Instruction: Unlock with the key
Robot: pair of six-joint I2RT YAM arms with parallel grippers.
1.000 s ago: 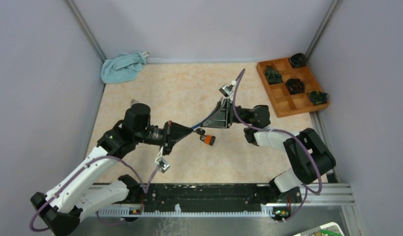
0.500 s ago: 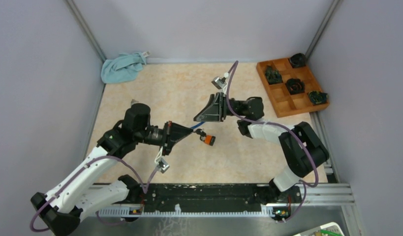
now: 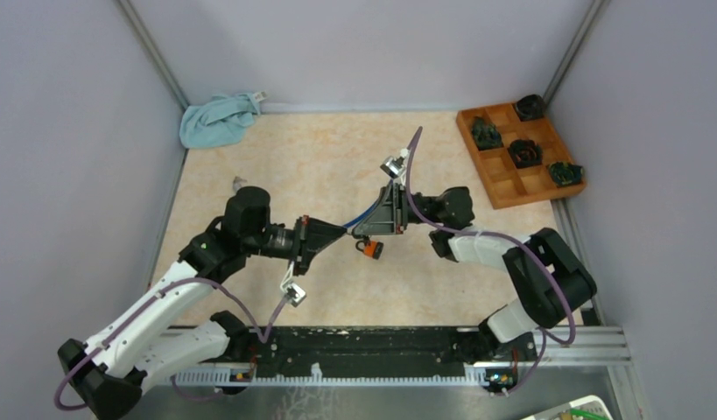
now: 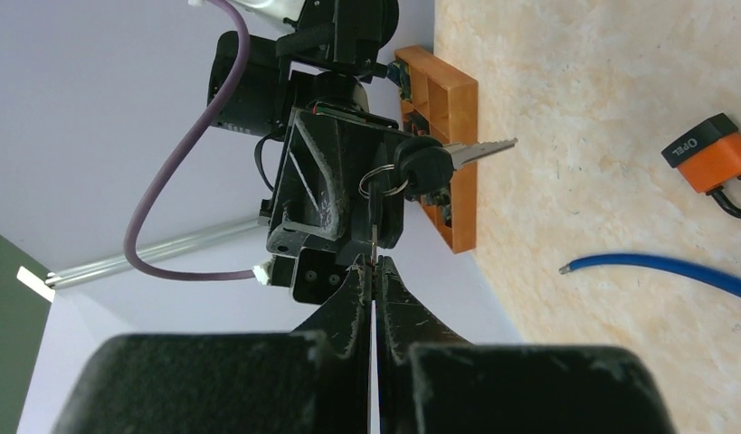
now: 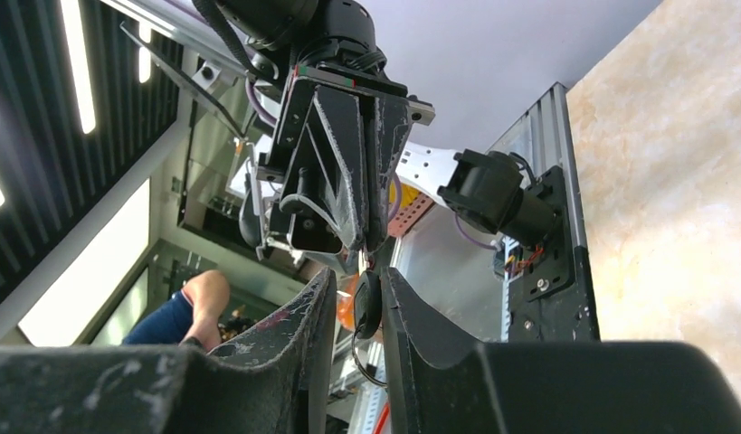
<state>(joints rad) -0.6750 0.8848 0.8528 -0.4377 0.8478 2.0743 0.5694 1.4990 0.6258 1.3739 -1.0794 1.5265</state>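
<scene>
My left pincer [image 4: 374, 271] is clamped on a key's blade, dangling the key [image 4: 443, 161] above the orange padlock [image 3: 369, 248] on the surface. My right pincer [image 5: 359, 303] is narrowing around the key's black head, probably to aim the blade.

Beige table [image 3: 276, 166]: padlock [image 3: 369, 248], cloth [image 3: 216, 120], tray [image 3: 521, 154].

Right wrist: my fingers flank a dark key head

My right gripper [image 5: 359, 303] faces the left gripper [image 5: 335, 172] at twelve o'clock; table [image 5: 683, 181] at three.
</scene>
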